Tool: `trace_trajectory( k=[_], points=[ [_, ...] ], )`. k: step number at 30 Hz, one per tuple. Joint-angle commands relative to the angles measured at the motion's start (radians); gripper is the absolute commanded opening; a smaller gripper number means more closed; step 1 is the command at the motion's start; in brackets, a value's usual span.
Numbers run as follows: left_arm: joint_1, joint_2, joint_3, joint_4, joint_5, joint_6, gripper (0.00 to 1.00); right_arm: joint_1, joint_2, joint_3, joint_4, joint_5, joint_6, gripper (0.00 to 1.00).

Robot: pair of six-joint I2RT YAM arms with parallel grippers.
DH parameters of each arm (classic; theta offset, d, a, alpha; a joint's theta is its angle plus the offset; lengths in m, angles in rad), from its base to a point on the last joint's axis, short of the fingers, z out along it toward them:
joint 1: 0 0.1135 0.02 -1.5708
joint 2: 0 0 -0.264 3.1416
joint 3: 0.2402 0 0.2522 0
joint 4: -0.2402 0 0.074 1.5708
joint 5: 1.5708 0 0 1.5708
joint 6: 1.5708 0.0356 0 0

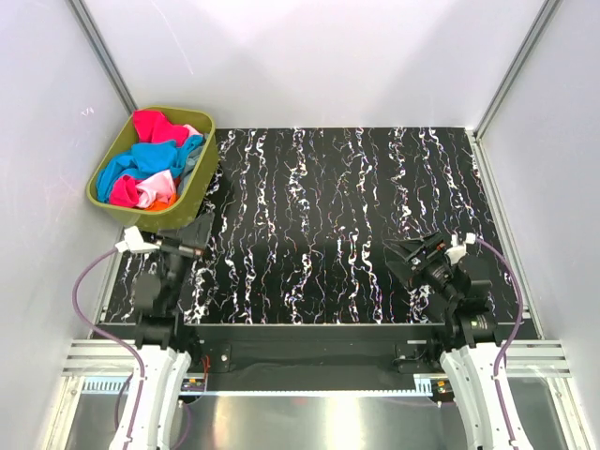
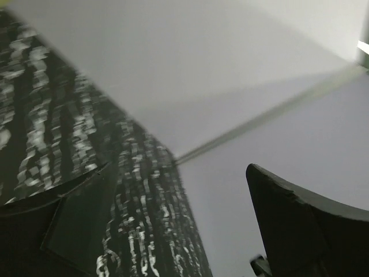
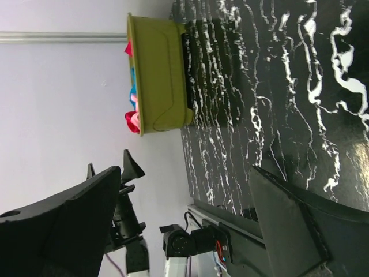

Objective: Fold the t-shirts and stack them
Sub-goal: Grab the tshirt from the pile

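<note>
nothing is folded yet: the t-shirts [image 1: 142, 161] lie heaped in the olive bin [image 1: 194, 199] at the bench [image 1: 328, 206] corner, while the left hand [image 1: 194, 246] and right hand [image 1: 405, 258] both gape wide, empty.

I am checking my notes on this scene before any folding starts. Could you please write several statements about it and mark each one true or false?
1. All the t-shirts lie heaped in the olive-green bin. True.
2. One folded t-shirt lies in the middle of the table. False: no shirt lies on the black marbled top; they are all in the bin.
3. The left gripper holds a light pink t-shirt. False: its jaws stand open with nothing between them.
4. The right gripper is open and holds nothing. True.
5. The bin stands at the far left corner of the table. True.
</note>
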Motion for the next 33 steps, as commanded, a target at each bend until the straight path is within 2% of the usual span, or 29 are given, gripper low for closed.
trace_trajectory(
  k=[1, 4, 8, 10, 11, 12, 15, 17, 18, 20, 22, 23, 25, 27, 29, 32, 33],
  points=[
    [0.003, 0.139, 0.159, -0.373, -0.203, 0.015, 0.99, -0.005, 0.044, 0.071, -0.119, 0.041, -0.024, 1.00],
    [0.006, 0.289, 0.274, -0.407, -0.264, 0.032, 0.99, -0.005, 0.107, 0.128, -0.149, 0.017, -0.056, 1.00],
    [0.017, 0.476, 0.517, -0.490, -0.289, 0.061, 0.99, -0.005, 0.197, 0.196, -0.166, -0.005, -0.064, 0.99],
    [0.055, 0.602, 0.617, -0.386, -0.254, 0.148, 0.99, -0.012, 0.242, 0.229, -0.172, -0.026, -0.122, 1.00],
    [0.075, 0.603, 0.660, -0.376, -0.232, 0.184, 0.99, -0.017, 0.251, 0.242, -0.172, -0.038, -0.154, 1.00],
    [0.090, 0.694, 0.706, -0.390, -0.268, 0.230, 0.99, -0.020, 0.259, 0.249, -0.176, -0.043, -0.174, 1.00],
    [0.125, 0.840, 0.837, -0.392, -0.437, 0.267, 0.99, -0.023, 0.256, 0.245, -0.186, 0.013, -0.167, 1.00],
    [0.151, 0.920, 0.922, -0.370, -0.476, 0.268, 0.99, -0.023, 0.262, 0.252, -0.190, 0.056, -0.173, 1.00],
    [0.167, 1.016, 0.956, -0.367, -0.497, 0.288, 0.99, -0.023, 0.268, 0.260, -0.202, 0.075, -0.193, 1.00],
    [0.182, 1.114, 1.068, -0.408, -0.490, 0.319, 0.97, -0.023, 0.298, 0.265, -0.215, 0.087, -0.204, 0.98],
    [0.210, 1.220, 1.131, -0.471, -0.462, 0.287, 0.94, -0.021, 0.337, 0.272, -0.216, 0.093, -0.216, 0.98],
    [0.219, 1.237, 1.159, -0.527, -0.454, 0.269, 0.89, -0.023, 0.352, 0.280, -0.216, 0.096, -0.222, 0.98],
    [0.224, 1.238, 1.129, -0.551, -0.491, 0.177, 0.85, -0.023, 0.395, 0.314, -0.218, 0.112, -0.271, 0.98],
    [0.222, 1.228, 1.112, -0.571, -0.538, 0.135, 0.84, -0.023, 0.432, 0.344, -0.230, 0.118, -0.317, 0.98],
    [0.230, 1.265, 1.153, -0.598, -0.545, 0.167, 0.84, -0.023, 0.449, 0.355, -0.239, 0.109, -0.331, 0.99],
    [0.254, 1.323, 1.213, -0.591, -0.444, 0.205, 0.80, -0.023, 0.455, 0.345, -0.242, 0.098, -0.354, 1.00],
    [0.262, 1.327, 1.205, -0.573, -0.415, 0.201, 0.71, -0.023, 0.452, 0.339, -0.244, 0.112, -0.365, 1.00]
  ],
)
